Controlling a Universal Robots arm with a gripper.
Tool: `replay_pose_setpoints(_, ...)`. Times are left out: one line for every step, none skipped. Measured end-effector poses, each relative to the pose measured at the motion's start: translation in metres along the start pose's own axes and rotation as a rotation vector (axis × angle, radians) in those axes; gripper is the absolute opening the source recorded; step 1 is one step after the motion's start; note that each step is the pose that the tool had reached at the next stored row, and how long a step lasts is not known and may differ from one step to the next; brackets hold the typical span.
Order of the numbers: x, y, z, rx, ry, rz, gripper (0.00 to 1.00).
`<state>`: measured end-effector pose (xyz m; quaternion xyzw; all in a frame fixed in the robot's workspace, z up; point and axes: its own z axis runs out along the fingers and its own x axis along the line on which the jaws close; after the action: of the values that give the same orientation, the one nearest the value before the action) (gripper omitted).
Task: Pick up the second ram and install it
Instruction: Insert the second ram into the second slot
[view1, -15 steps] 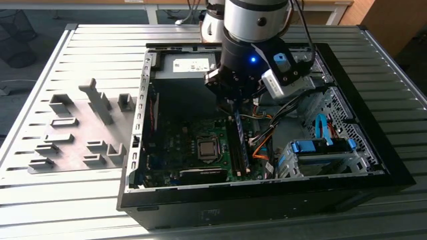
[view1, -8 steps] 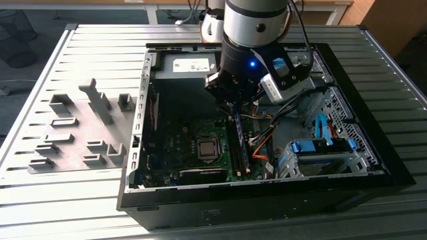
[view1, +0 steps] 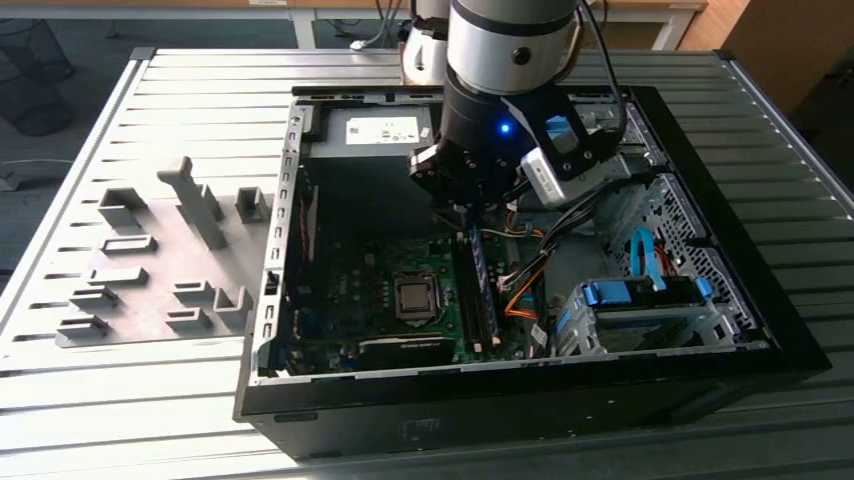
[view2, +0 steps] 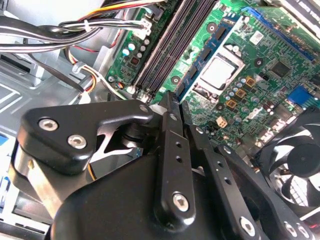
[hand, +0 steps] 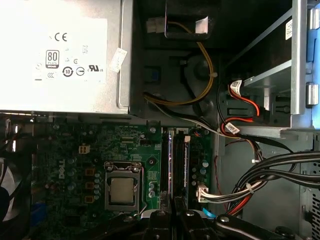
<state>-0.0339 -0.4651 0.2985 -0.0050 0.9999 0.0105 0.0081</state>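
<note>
You find the gripper (view1: 461, 212) down inside the open case (view1: 534, 400), its black linkages close to the lens in both wrist views (view2: 181, 112) (hand: 173, 212). It is shut; whether it is clamped on anything thin, you cannot tell from these pictures. Directly beneath its tip runs the bank of memory slots (view2: 165, 45), and the ram (view1: 481, 295) stands on edge there as a long thin strip, lined up with the gripper in the first wrist view (hand: 173, 160). You cannot tell whether it is fully seated or whether the gripper touches it. Just beside the slots sits the CPU socket (hand: 122, 190) with its square silver lid, on the green motherboard (view2: 250, 95). A black fan (view2: 300, 160) lies near the board's edge beyond the socket. On the slots' other side, bundled cables (hand: 270, 170) in black, red and yellow cross the case floor. Farther on, the silver power supply (hand: 60, 55) fills the end of the case nearest the arm's base in the exterior view. A drive cage (view1: 641, 300) with blue parts sits at the exterior view's right. Outside the case, at the exterior view's left, grey fixture blocks (view1: 160, 260) stand on the slatted table (view1: 134, 420), well apart from the gripper.
</note>
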Motion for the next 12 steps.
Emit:
replay_pose_setpoints(0.0,0.0,0.0,0.0,0.0,0.0,0.14)
replay_pose_setpoints(0.0,-0.0003,0.0003,-0.0003,-0.0001,0.0,0.14)
replay_pose_setpoints(0.0,-0.0013,0.0007,-0.0002,0.0,0.0,0.14)
replay_pose_setpoints(0.0,-0.0016,0.0023,-0.0004,-0.0001,0.001,0.14)
replay_pose_setpoints(0.0001,-0.0017,0.004,-0.0002,-0.0001,0.002,0.14)
replay_pose_setpoints(0.0001,-0.0018,0.0059,0.0,-0.0001,0.004,0.14)
replay_pose_setpoints(0.0001,-0.0018,0.0078,-0.0001,-0.0002,0.006,0.14)
replay_pose_setpoints(0.0002,-0.0019,0.0096,-0.0001,-0.0002,0.008,0.14)
replay_pose_setpoints(0.0002,-0.0019,0.0113,0.0,-0.0002,0.01,0.14)
replay_pose_setpoints(0.0002,-0.002,0.0131,0.0001,-0.0003,0.012,0.14)
replay_pose_setpoints(0.0002,-0.002,0.0149,0.0001,-0.0004,0.016,0.14)
replay_pose_setpoints(0.0003,-0.002,0.0167,0.0003,-0.0004,0.02,0.14)
